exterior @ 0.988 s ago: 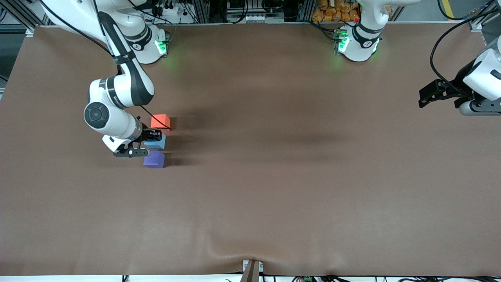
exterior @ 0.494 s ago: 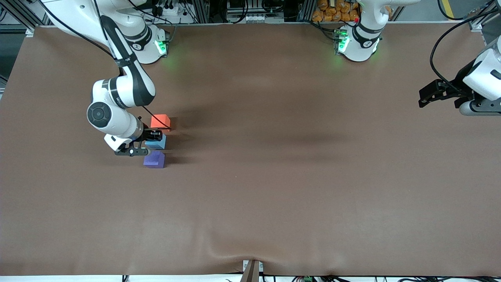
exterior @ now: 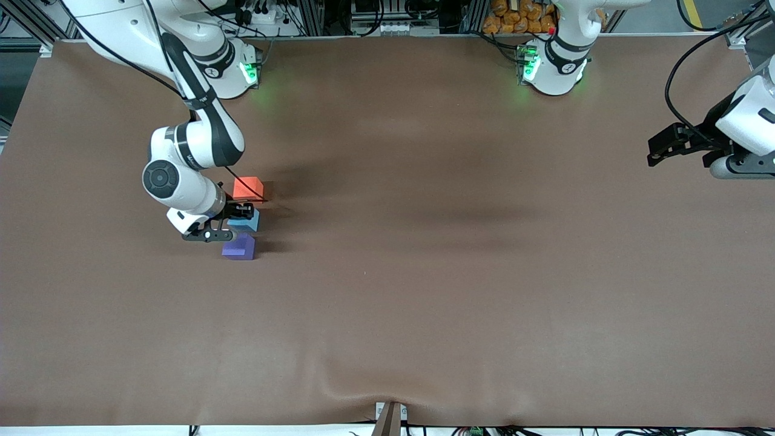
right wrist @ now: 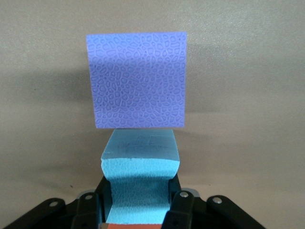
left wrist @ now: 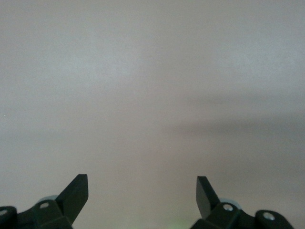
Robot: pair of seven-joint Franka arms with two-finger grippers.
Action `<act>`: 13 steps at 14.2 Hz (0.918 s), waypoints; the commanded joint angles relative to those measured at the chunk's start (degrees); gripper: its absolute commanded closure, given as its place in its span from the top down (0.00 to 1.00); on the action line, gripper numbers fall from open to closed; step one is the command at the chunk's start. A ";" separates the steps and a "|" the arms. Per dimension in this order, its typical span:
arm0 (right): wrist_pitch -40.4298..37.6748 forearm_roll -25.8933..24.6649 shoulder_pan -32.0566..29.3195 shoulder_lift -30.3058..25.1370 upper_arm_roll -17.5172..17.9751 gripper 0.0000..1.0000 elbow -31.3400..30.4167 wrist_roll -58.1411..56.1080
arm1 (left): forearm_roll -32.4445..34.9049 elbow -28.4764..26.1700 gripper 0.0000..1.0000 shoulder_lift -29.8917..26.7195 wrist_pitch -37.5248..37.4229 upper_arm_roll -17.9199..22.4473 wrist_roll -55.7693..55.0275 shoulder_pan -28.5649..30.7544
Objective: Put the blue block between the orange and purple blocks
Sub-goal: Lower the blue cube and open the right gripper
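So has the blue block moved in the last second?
Yes, slightly: the blue block, held by the right claw, moved down and a little to the right in the front view.

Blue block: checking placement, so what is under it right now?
The blue block sits pinched in the right gripper, between the orange block and purple block. Its underside is hidden, so contact with the brown table cannot be confirmed.

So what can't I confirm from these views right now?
- Whether the blue block rests on the table: front view, the right gripper covers it.
- Gap between blue block and purple block: right wrist view, their edges overlap.
- Orange block: right wrist view, cut off by the edge.
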 commanded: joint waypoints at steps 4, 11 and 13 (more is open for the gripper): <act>-1.94 -0.51 -1.45 -0.13 0.99 1.00 1.00 -0.35 | -0.93 0.17 1.00 0.09 0.17 -0.19 -0.85 0.40; -33.40 3.08 -6.10 -1.28 0.99 1.00 29.09 -0.08 | -0.93 0.26 1.00 0.00 0.08 -0.19 -0.76 0.40; -37.46 4.41 -8.30 -0.76 0.99 1.00 37.97 -0.69 | -0.93 0.44 1.00 0.09 0.17 -0.19 -0.76 0.23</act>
